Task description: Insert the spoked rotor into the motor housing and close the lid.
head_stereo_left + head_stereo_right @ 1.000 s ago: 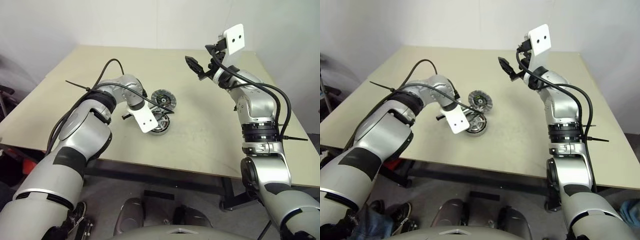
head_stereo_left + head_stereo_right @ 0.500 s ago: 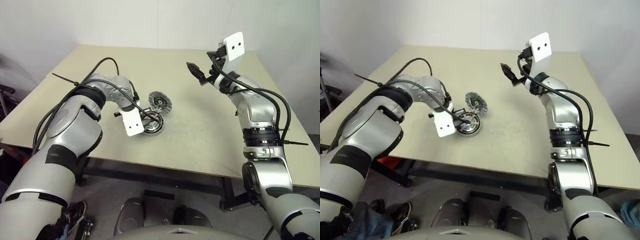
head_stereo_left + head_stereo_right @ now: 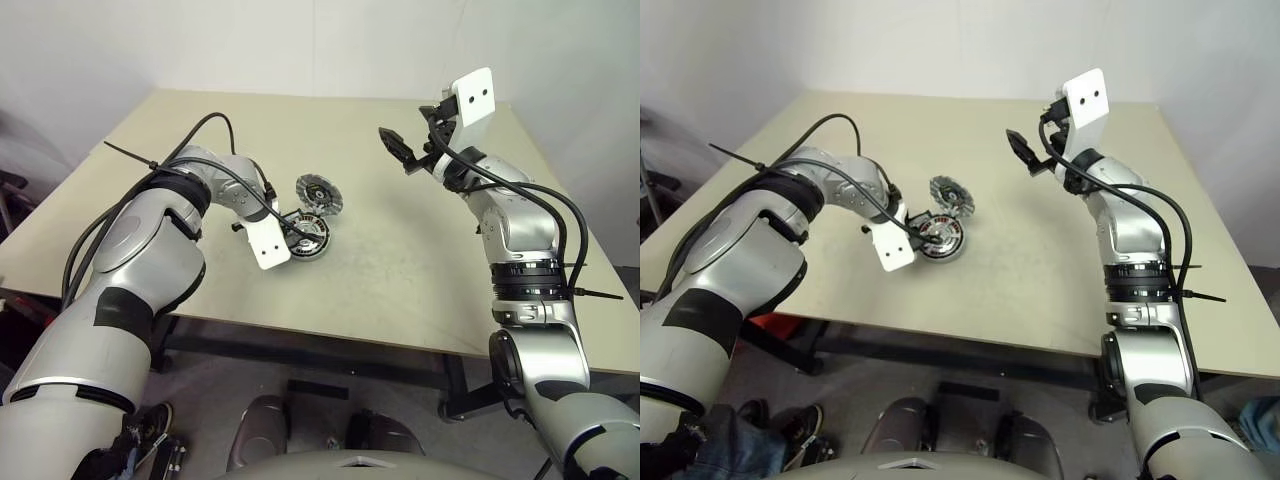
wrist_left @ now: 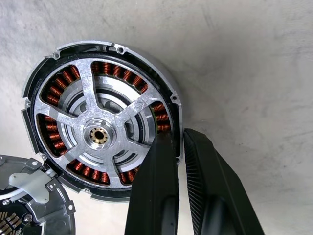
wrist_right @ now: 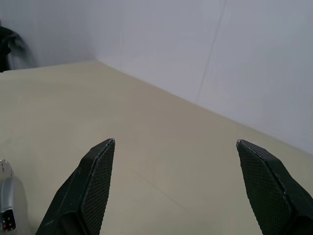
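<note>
The motor housing [image 4: 146, 58] lies on the table [image 3: 400, 270], its copper windings showing, with the spoked rotor [image 4: 90, 98] seated inside it. My left gripper [image 4: 180, 139] points down at the housing's [image 3: 312, 240] rim and is shut, its fingertips [image 4: 166, 147] touching that rim. The rim is pinched. The lid [image 3: 318, 192] stands tilted just behind the housing, and its edge [image 4: 34, 200] shows beside it. My right gripper [image 5: 176, 142] hangs open and empty, raised over the far right of the table [image 3: 412, 130].
The table's front edge runs below the housing, and a white wall stands behind the table. White plates sit on both wrists [image 3: 265, 243] [image 3: 472, 97]. Bare tabletop lies between the housing and the right arm.
My left wrist has rolled, swinging its white plate leftward off the housing. The view stayed still; housing and lid shifted a little left and back, and the right gripper sank slightly.
</note>
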